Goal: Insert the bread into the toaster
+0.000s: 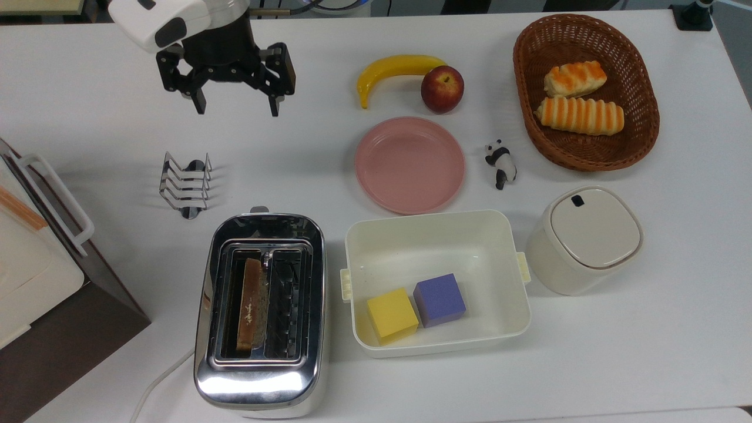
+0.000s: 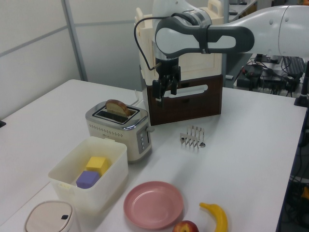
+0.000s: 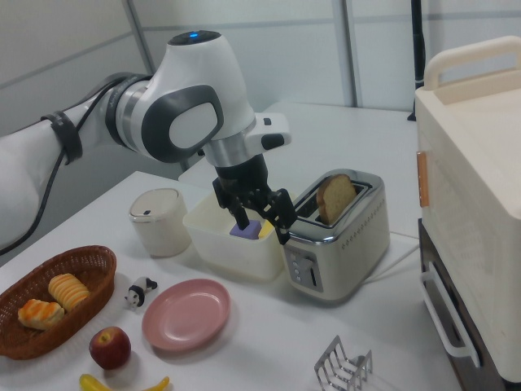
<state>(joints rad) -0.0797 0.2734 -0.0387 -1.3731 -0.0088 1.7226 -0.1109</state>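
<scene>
The bread [image 1: 251, 305] stands on edge in the left slot of the chrome toaster [image 1: 261, 388] in the top view, its rounded top poking above the slot in the left view [image 2: 118, 107] and the right view [image 3: 335, 197]. My gripper [image 1: 237, 110] hangs open and empty, well clear of the toaster and toward the top view's top edge, beyond the wire rack. In the left view the gripper [image 2: 164, 95] is raised above the table in front of the brown cabinet. In the right view the gripper [image 3: 263, 231] hangs in front of the toaster [image 3: 342, 244].
A wire toast rack [image 1: 185, 185] stands between gripper and toaster. Right of the toaster, a white bin [image 1: 432, 216] holds a yellow and a purple cube. Pink plate [image 1: 409, 164], banana [image 1: 393, 67], apple [image 1: 442, 89], panda figure [image 1: 500, 163], basket [image 1: 643, 126] of rolls, lidded canister [image 1: 584, 238], cabinet [image 1: 53, 305] at left.
</scene>
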